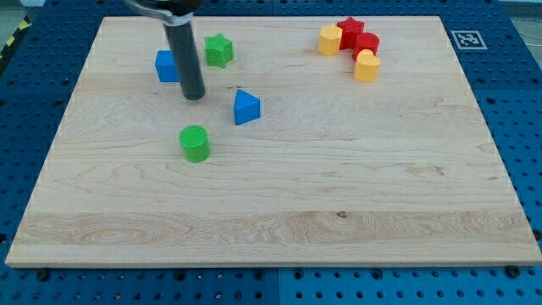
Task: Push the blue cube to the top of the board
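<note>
Overall, board: pale rectangular wooden board [279, 195] on a blue perforated table [517, 102].
Rod: straight dark cylindrical rod [185, 51], upright, entering from the view's top; no gripper fitted, so nothing is grasped.
My tip: my tip [194, 96] rests on the board, just to the view's right of and slightly below the blue cube, touching or nearly touching it; I cannot tell which.
Blue cube: blue cube [166, 66], partly hidden by the rod, in the board's upper left part.
Blue wedge: blue triangular block [246, 107], right of and below my tip.
Green cylinder: green cylinder [195, 142], below my tip.
Green star: green star block [219, 50], above and right of my tip.
Far cluster: yellow block [329, 39], red star block [350, 30], red block [367, 43] and yellow heart-like block [366, 66], bunched well to the right of my tip.
</note>
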You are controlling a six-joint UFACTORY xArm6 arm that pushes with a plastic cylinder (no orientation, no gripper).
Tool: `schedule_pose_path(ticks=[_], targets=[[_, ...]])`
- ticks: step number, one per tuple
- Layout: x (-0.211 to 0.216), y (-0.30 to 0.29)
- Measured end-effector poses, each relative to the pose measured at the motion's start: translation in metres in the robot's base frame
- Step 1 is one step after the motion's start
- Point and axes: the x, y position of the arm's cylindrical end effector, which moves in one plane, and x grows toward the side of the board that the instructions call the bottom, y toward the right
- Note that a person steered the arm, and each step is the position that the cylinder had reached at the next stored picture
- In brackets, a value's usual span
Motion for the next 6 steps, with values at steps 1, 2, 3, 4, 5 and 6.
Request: schedule_pose_path(ticks=[1,2,3,4,5,6], targets=[[0.007,0.014],[0.001,-0.008],[-0.018,-0.046],[-0.064,-0.066],[-0.108,-0.066],[-0.136,-0.066]])
